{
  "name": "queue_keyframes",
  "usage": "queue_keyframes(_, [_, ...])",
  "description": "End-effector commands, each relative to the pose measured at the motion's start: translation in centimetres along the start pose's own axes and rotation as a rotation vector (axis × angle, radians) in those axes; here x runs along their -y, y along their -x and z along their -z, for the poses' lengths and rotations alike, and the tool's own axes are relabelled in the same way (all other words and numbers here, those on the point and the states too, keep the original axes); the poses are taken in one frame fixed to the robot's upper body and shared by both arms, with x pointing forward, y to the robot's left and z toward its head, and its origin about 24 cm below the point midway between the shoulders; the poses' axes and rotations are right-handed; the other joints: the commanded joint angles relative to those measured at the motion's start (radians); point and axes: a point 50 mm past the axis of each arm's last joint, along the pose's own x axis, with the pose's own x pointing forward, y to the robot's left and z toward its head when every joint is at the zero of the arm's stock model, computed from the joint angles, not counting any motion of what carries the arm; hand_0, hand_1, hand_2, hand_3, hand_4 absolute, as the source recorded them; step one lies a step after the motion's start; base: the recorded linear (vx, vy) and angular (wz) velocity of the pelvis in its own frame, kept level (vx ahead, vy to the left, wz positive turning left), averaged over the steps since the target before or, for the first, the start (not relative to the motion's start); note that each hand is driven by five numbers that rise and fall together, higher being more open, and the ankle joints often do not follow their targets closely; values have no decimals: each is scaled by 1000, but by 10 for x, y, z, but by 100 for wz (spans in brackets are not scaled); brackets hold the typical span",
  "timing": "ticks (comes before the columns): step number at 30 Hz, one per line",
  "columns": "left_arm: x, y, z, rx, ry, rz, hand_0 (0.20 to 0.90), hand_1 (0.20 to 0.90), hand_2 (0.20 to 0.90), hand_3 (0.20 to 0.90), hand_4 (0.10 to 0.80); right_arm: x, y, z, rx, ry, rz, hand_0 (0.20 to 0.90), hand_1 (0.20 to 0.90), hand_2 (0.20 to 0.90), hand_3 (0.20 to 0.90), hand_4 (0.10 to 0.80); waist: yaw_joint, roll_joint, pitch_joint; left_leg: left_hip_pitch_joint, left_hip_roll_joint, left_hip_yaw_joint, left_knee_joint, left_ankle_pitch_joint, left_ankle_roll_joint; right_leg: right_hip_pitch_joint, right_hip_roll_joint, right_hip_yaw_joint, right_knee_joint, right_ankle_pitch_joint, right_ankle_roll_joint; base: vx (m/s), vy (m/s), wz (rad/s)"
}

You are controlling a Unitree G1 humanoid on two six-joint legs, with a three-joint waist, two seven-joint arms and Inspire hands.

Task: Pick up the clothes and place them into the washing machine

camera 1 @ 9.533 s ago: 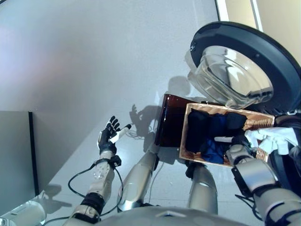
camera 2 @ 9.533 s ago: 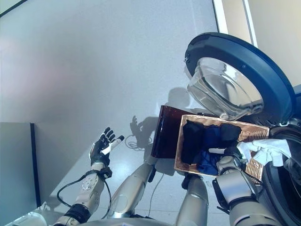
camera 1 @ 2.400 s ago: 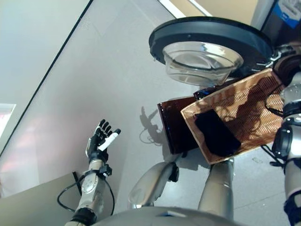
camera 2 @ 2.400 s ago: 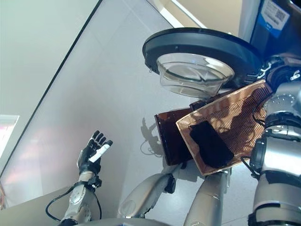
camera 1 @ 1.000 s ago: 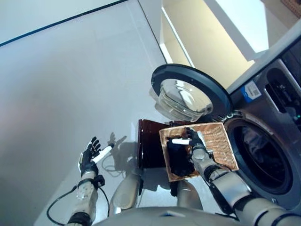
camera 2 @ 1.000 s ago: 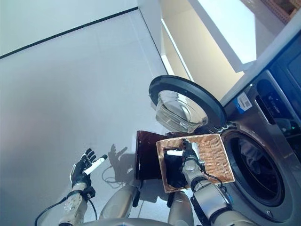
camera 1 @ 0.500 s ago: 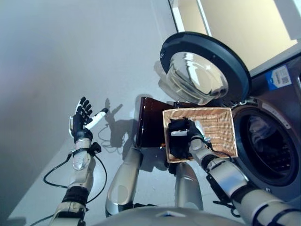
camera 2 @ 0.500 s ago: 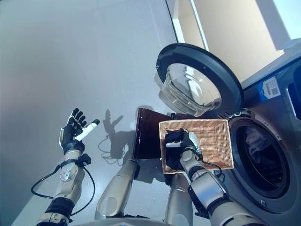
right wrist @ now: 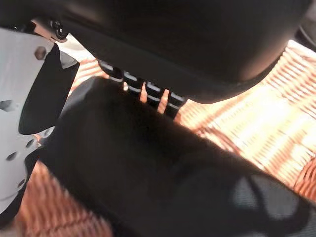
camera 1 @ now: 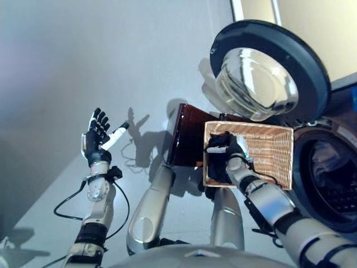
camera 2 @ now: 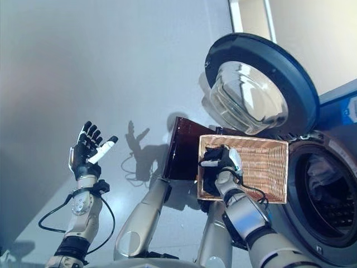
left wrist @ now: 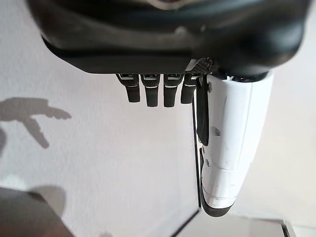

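Right now it's the pick-up step: right hand [camera 1: 225,149] is down in the wicker basket [camera 1: 273,151], on the dark garment [right wrist: 148,182] that sits at the basket's near-left end. Looks like the last item in there; the rest of the basket bottom shows bare weave.

Right hand state: the wrist view has the fingers [right wrist: 148,92] spread over the top edge of the cloth, with the white-covered thumb [right wrist: 15,123] beside it. I'd call it just starting to close on the garment, not clenched yet.

Left hand [camera 1: 96,138] is up and out to the side, fingers straight and spread, holding nothing, well away from everything.

Washing machine [camera 2: 340,117] is just right of the basket, door [camera 1: 268,67] swung wide, drum [camera 2: 329,195] open, with something pale already inside.

Next move, my guess: lift the cloth clear of the basket rim, swing right and feed it through the drum opening. Watch for a trailing end snagging on the wicker.
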Motion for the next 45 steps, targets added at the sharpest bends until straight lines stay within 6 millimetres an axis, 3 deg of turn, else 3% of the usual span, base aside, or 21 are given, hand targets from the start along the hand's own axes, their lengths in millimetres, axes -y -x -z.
queue_keyframes(1, [12,-5,-45,262,49,56,900,900,900,900,800,33,-12,-5,-4,20,89,200,200,200,200,300,27,80,-22,-54,-65,34,65,-81,23,83,11,27,-58,-21,-1,27,18,7])
queue_keyframes(9, [12,3,-30,200,37,67,900,900,900,900,800,48,-10,30,-113,19,138,200,200,200,200,300,32,98,-44,-20,-69,32,26,-71,29,112,-1,37,-80,-14,6,25,12,6])
queue_keyframes(11, [9,6,-24,171,21,78,900,900,900,900,800,59,-8,49,-167,18,172,200,200,200,200,300,29,102,-64,8,-67,32,-7,-61,29,136,-3,38,-104,-4,9,-11,30,1])
queue_keyframes(12, [8,7,-23,165,14,83,900,900,900,900,800,63,-7,53,-179,11,183,200,200,200,200,300,32,109,-69,13,-62,33,-29,-23,30,138,0,32,-125,31,5,-68,28,8])
queue_keyframes(20, [-9,19,8,7,-37,72,900,900,900,900,800,97,5,106,-326,-61,286,200,200,200,200,300,9,109,-140,154,-55,36,-148,6,24,285,-6,34,-260,70,21,35,12,0])
queue_keyframes(22, [-18,25,23,-68,-46,41,900,900,900,900,800,115,8,117,-343,-177,360,200,200,200,200,300,-16,112,-167,217,-53,45,-196,19,20,348,-7,39,-326,90,32,54,36,-4])
queue_keyframes(25, [-22,28,29,-97,-61,29,900,900,900,900,800,120,9,120,-345,-240,385,200,200,200,200,300,-25,114,-173,243,-51,50,-214,22,21,370,-7,43,-349,100,37,43,31,-11])
queue_keyframes(28, [-29,38,40,-157,-120,29,900,900,900,900,800,131,15,131,-353,-581,516,200,200,200,200,300,-57,129,-211,302,-43,75,-271,32,23,415,-10,59,-429,132,52,47,70,-25])
queue_keyframes(36, [-42,58,62,-264,-114,-36,900,900,900,900,800,98,19,119,-193,-1320,630,200,200,200,200,300,-135,185,-230,340,-42,139,-313,21,33,407,-14,128,-475,156,64,1,75,-41])
queue_keyframes(37, [-41,60,63,-273,-113,-31,900,900,900,900,800,97,22,123,-201,-1332,654,200,200,200,200,300,-136,193,-234,335,-41,141,-315,28,34,400,-12,134,-480,164,63,-13,50,-29])
queue_keyframes(41, [-35,69,70,-300,-79,-13,900,900,900,900,800,80,26,108,-92,-1595,697,200,200,200,200,300,-159,236,-236,331,-45,152,-319,27,39,384,-19,153,-482,169,68,-3,53,-12])
queue_keyframes(45, [-29,78,79,-341,-44,4,900,900,900,900,800,74,32,99,-22,-1700,752,200,200,200,200,300,-172,279,-237,327,-50,161,-326,28,42,371,-24,170,-485,172,70,6,56,-21])
